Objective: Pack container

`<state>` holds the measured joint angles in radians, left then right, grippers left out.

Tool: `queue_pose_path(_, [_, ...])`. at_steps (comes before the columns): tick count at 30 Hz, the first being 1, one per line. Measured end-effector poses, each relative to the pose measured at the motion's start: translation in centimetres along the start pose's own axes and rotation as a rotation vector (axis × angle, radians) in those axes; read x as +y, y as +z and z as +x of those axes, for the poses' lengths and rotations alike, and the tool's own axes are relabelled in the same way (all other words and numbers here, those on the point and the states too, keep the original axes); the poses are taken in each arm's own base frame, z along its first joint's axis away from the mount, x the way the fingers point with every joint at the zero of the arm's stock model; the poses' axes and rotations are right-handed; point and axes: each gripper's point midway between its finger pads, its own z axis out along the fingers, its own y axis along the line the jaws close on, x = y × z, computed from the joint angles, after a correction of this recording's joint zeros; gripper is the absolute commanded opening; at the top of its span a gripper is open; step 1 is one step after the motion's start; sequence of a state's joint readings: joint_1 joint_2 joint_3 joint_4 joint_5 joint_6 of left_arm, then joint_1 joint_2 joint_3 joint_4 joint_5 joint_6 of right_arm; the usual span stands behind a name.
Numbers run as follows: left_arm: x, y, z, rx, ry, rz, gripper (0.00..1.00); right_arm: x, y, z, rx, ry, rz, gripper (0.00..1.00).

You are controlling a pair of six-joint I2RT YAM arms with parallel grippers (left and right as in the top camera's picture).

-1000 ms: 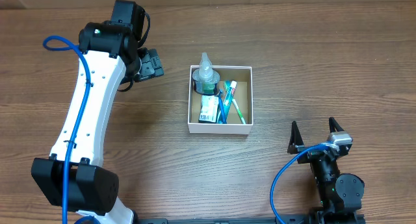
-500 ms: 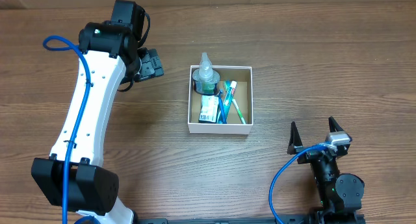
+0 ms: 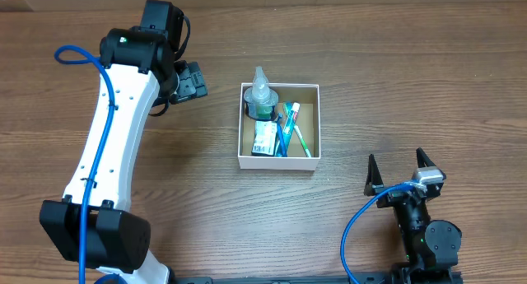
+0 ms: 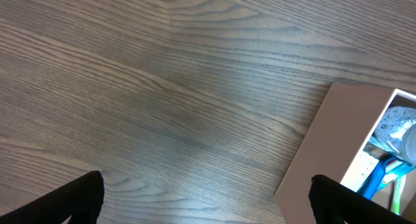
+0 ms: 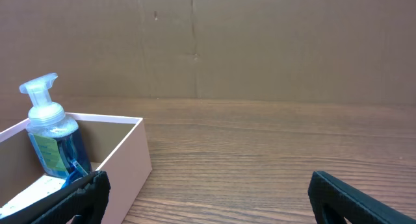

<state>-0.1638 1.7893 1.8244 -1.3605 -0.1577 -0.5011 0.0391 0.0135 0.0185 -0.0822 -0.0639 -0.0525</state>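
Note:
The container [image 3: 278, 162], a square shallow box with white walls and a brown inside, sits mid-table. It holds a clear pump bottle of blue soap [image 3: 262, 96], toothbrushes [image 3: 293, 129] and a small printed pack [image 3: 263, 139]. My left gripper [image 3: 200, 81] hovers open and empty to the box's left; in the left wrist view it [image 4: 208, 204] spans bare wood, with the container's wall [image 4: 331, 139] beside its right finger. My right gripper [image 3: 396, 162] stands open and empty, apart from the box at the front right. The right wrist view shows that gripper [image 5: 214, 201], the container [image 5: 127, 165] and the bottle [image 5: 51, 136].
The wooden table [image 3: 395, 70] stretches around the box. A brown cardboard wall [image 5: 260, 42] stands behind the table's far edge. The left arm's white link [image 3: 111, 144] reaches over the table's left side, with blue cables along both arms.

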Motion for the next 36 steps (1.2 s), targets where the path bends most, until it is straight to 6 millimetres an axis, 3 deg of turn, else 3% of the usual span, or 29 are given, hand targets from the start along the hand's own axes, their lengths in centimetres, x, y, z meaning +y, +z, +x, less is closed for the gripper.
queue_pose_path(2, [0.1,-0.9,0.0,-0.022,-0.003,0.012,1.00,0.0,0.0,0.0,0.000,0.000,0.000,1.00])
queue_pose_path(4, [0.3,-3.4,-0.1,-0.083,-0.009,0.048,1.00,0.0,0.0,0.0,0.000,0.000,0.000,1.00])
queue_pose_path(6, [1.1,-8.1,0.3,-0.194,-0.023,0.112,1.00,0.0,0.0,0.0,0.000,0.000,0.000,1.00])
queue_pose_path(7, [2.2,-12.5,1.1,-0.303,-0.041,0.173,1.00,0.0,0.0,0.0,0.000,0.000,0.000,1.00])
queue_pose_path(8, [3.1,-15.2,1.7,-0.372,-0.053,0.212,1.00,0.0,0.0,0.0,-0.001,0.000,0.000,1.00])
queue_pose_path(12, [7.9,-25.3,6.7,-0.657,-0.107,0.371,1.00,0.0,0.0,0.0,0.000,0.000,0.000,1.00])
queue_pose_path(16, [12.2,-31.2,12.3,-0.871,-0.147,0.490,1.00,0.0,0.0,0.0,0.000,0.000,0.000,1.00])
queue_pose_path(19, [15.0,-33.9,16.5,-1.001,-0.171,0.562,1.00,0.0,0.0,0.0,-0.001,-0.001,0.000,1.00])
queue_pose_path(21, [16.3,-34.7,18.4,-1.053,-0.181,0.591,1.00,0.0,0.0,0.0,0.000,0.000,0.000,1.00])
queue_pose_path(23, [18.3,-35.1,21.8,-1.116,-0.193,0.626,1.00,0.0,0.0,0.0,0.000,0.000,0.001,1.00])
queue_pose_path(28, [21.2,-33.0,27.7,-1.147,-0.210,0.625,1.00,0.0,0.0,0.0,-0.001,0.000,0.000,1.00])
queue_pose_path(36, [21.5,-27.8,30.8,-1.069,-0.256,0.498,1.00,0.0,0.0,0.0,0.000,0.000,0.000,1.00])
